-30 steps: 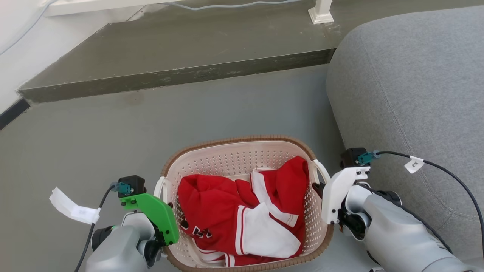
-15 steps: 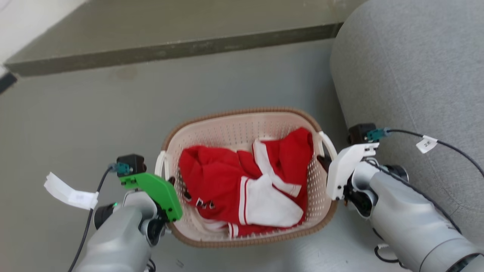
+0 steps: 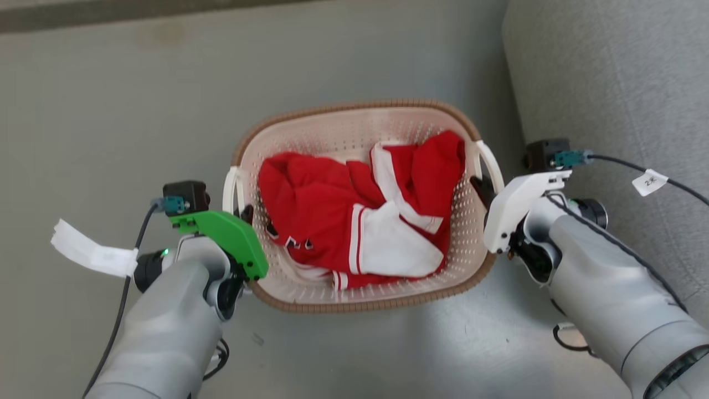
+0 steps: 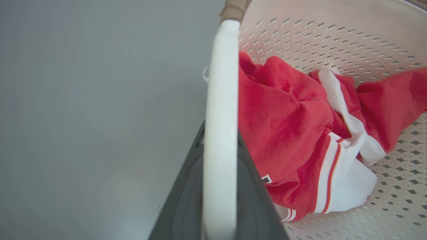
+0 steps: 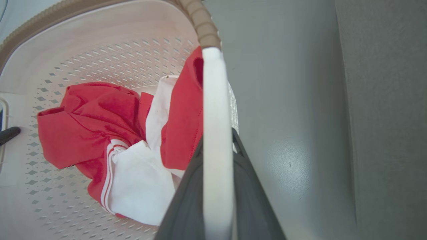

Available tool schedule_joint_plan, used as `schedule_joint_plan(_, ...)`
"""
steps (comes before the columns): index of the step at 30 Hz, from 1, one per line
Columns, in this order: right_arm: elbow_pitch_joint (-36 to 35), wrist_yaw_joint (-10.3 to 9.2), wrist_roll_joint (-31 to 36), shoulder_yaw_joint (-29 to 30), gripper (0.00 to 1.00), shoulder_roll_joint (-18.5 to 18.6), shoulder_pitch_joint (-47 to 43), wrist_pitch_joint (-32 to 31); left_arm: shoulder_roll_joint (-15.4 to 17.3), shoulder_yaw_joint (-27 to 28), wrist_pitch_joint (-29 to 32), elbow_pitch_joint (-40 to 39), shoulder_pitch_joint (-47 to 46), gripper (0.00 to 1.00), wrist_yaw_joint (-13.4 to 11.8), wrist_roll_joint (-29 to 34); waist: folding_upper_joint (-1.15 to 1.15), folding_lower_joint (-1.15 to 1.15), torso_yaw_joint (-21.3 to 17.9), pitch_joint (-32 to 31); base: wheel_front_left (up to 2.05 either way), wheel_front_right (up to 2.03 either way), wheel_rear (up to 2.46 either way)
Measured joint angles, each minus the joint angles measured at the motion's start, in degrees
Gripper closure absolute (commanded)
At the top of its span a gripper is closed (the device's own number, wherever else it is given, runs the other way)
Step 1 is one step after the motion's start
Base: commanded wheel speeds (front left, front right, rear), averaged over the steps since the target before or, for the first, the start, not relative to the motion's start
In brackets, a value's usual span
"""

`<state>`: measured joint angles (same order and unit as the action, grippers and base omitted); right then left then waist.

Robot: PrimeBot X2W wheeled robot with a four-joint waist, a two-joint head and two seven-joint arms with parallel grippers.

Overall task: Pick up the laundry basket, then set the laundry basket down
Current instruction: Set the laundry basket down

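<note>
The laundry basket (image 3: 354, 105), cream-white and perforated with a brown woven-look rim, sits between my two arms over the grey floor. A red and white garment (image 3: 354, 221) lies crumpled inside it. My left gripper (image 3: 244, 213) is shut on the basket's left loop handle (image 3: 228, 185). In the left wrist view the white handle (image 4: 220, 100) runs up between the dark fingers (image 4: 186, 186) of the left gripper (image 4: 220, 133). My right gripper (image 3: 481, 188) is shut on the right loop handle (image 3: 493, 160), which the right wrist view shows as a white handle (image 5: 215, 100) clamped in the right gripper (image 5: 217, 136). I cannot tell whether the basket touches the floor.
A grey upholstered sofa (image 3: 609, 83) stands close on the right, just beyond my right arm. A dark raised step (image 3: 111, 16) runs along the top edge. Open grey floor (image 3: 111, 111) lies to the left and ahead. Cables with white tags (image 3: 91, 255) hang from both wrists.
The whole head view has slid upward, so the camera has tilted down. Basket and floor shifted together. Both grippers stay shut on the handles.
</note>
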<state>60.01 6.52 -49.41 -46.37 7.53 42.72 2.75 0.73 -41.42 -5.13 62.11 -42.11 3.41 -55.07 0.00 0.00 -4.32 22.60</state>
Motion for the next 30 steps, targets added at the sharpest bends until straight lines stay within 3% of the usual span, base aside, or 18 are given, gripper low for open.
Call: schedule_joint_plan(30, -1.6, 0.01, 0.0, 0.9, 1.00, 2.4, 11.2, 8.6, 0.2, -1.0, -6.5, -1.6, -13.3, 1.00, -1.4, 1.2, 0.00, 0.01, 1.1, 21.1, 0.00, 0.00, 0.00)
